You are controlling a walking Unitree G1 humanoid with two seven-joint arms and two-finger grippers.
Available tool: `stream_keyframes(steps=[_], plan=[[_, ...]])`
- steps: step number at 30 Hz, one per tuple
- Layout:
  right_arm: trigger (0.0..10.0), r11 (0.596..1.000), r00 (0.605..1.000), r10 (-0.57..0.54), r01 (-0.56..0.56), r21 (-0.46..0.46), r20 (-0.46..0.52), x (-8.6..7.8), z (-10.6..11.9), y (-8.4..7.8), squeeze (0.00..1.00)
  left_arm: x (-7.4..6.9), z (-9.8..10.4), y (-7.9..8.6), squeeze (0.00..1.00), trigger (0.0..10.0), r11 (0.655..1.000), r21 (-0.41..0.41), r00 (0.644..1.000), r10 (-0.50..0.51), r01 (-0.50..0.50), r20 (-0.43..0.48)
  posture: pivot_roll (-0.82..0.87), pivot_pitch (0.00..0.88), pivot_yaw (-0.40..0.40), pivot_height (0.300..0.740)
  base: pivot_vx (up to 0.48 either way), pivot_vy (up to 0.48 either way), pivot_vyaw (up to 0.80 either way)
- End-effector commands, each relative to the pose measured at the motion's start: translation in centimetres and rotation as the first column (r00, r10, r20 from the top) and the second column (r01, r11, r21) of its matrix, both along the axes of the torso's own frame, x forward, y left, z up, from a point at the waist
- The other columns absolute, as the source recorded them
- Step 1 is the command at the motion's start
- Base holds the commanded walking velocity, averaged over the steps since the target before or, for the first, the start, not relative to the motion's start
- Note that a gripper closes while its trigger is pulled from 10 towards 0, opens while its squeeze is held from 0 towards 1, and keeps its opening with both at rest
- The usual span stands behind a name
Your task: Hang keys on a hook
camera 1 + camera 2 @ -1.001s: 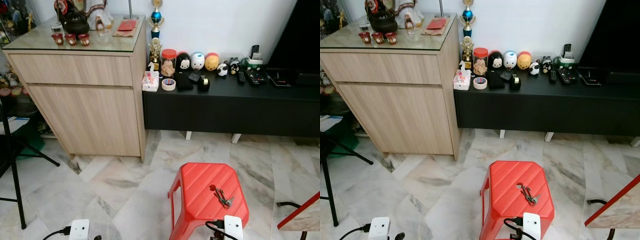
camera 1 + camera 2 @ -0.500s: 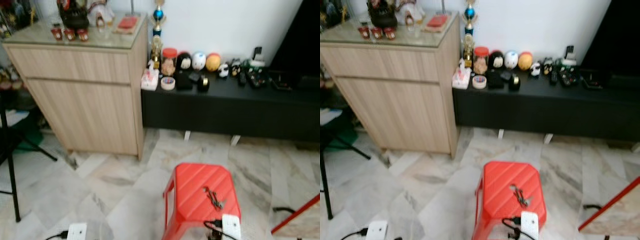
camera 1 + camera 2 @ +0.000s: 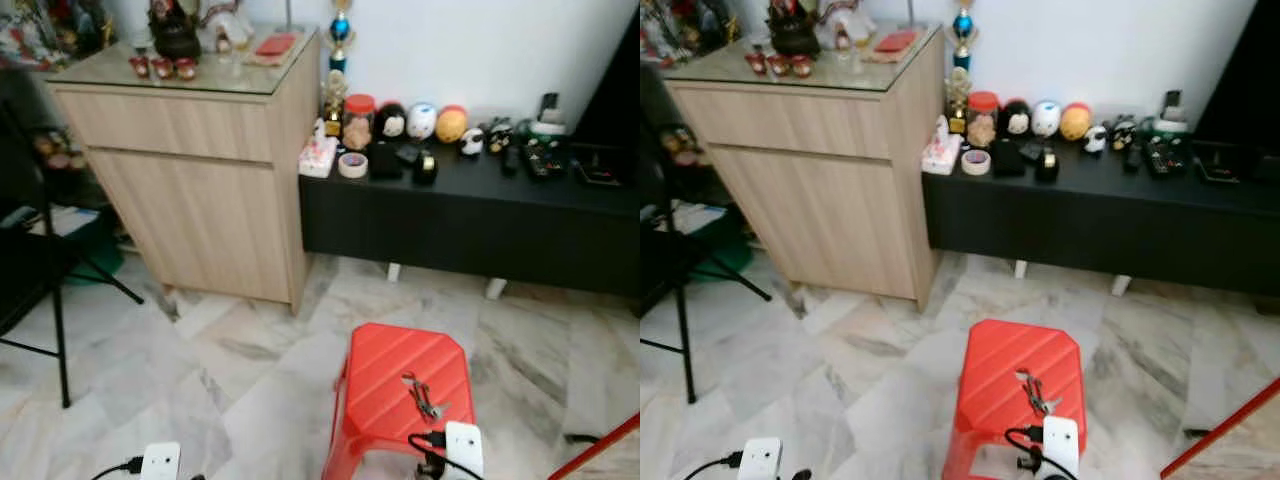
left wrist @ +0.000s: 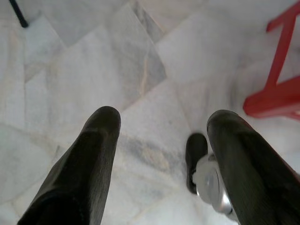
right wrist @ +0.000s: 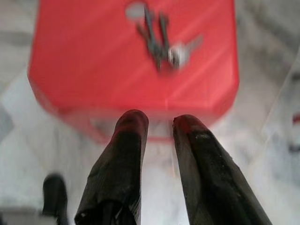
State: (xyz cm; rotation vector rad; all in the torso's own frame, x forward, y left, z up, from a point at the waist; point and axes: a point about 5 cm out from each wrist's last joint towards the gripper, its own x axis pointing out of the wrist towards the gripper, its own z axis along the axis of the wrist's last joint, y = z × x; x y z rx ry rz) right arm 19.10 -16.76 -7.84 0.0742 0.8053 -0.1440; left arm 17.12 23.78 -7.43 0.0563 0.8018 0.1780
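Note:
A bunch of keys [image 3: 424, 396] lies on top of a red plastic stool [image 3: 390, 370] on the marble floor in front of me. In the right wrist view my right gripper [image 5: 159, 121] hangs just short of the stool's near edge. Its two black fingers are close together with nothing between them, and the keys [image 5: 161, 40] lie beyond the tips. My left gripper [image 4: 164, 119] is open over bare marble floor to the left of the stool [image 4: 276, 89]. The white wrist units show at the bottom of the eye views.
A light wooden cabinet [image 3: 190, 170] stands at the back left with ornaments on its glass top. To its right a low black bench [image 3: 480, 215] carries figurines, a jar and remotes. Black chair legs [image 3: 55, 310] are at the left. A red-edged board [image 3: 600, 448] is at bottom right.
In the picture the cabinet and bench have shifted to the right, so the camera has moved. The keys still lie on the stool.

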Motion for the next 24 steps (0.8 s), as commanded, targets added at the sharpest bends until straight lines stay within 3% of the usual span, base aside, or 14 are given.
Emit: stream_keyframes(steps=[1, 2, 4, 6, 9, 12, 16, 24], plan=[[10.0, 1.000, 0.991, -0.007, 0.007, 0.002, 0.136, 2.5, 1.7, 0.1, 0.00, 1.6, 1.0, 0.1, 0.00, 10.0, 1.000, 0.009, 0.997, -0.024, 0.023, 0.076, 0.03, 0.019, -0.039, 0.740, 0.000, 0.000, 0.00], [10.0, 1.000, 0.981, -0.011, 0.011, 0.003, 0.195, 3.4, 2.4, 0.1, 0.00, 2.6, 1.6, -0.1, 0.00, 10.0, 0.999, 0.012, 0.991, -0.049, 0.048, 0.128, 0.03, 0.016, -0.044, 0.740, 0.000, 0.000, 0.00], [10.0, 1.000, 0.978, -0.013, 0.013, 0.002, 0.208, 3.6, 2.6, 0.1, 0.00, 2.9, 1.8, -0.2, 0.00, 10.0, 0.998, 0.013, 0.988, -0.057, 0.056, 0.141, 0.03, 0.016, -0.044, 0.740, 0.000, 0.000, 0.00], [10.0, 0.999, 0.957, -0.038, 0.038, 0.007, 0.288, 4.6, 3.6, -0.2, 0.00, 4.0, 2.6, -0.4, 0.00, 10.0, 0.998, 0.014, 0.977, -0.067, 0.066, 0.204, 0.04, 0.014, -0.051, 0.740, 0.000, 0.000, 0.00], [10.0, 0.998, 0.910, -0.062, 0.067, 0.004, 0.410, 6.0, 5.3, -0.5, 0.00, 6.1, 4.4, -0.7, 0.00, 10.0, 0.997, 0.022, 0.939, -0.082, 0.079, 0.335, 0.03, 0.012, -0.054, 0.740, 0.000, 0.000, 0.00], [10.0, 0.997, 0.885, -0.061, 0.072, -0.006, 0.462, 6.2, 5.9, -0.7, 0.00, 6.7, 5.1, -0.9, 0.00, 10.0, 0.995, 0.030, 0.913, -0.099, 0.095, 0.397, 0.03, 0.009, -0.057, 0.740, 0.000, 0.000, 0.00], [10.0, 0.996, 0.852, -0.055, 0.083, -0.030, 0.520, 5.9, 6.5, -0.8, 0.00, 6.6, 5.4, -0.9, 0.00, 10.0, 0.994, 0.034, 0.897, -0.108, 0.104, 0.429, 0.03, 0.006, -0.060, 0.740, 0.000, 0.000, 0.00], [10.0, 0.993, 0.825, -0.081, 0.114, -0.024, 0.560, 5.6, 7.0, -0.1, 0.00, 3.6, 2.9, -1.0, 0.00, 10.0, 0.994, 0.028, 0.952, -0.110, 0.107, 0.285, 0.02, 0.000, -0.055, 0.740, 0.000, 0.000, 0.00]])
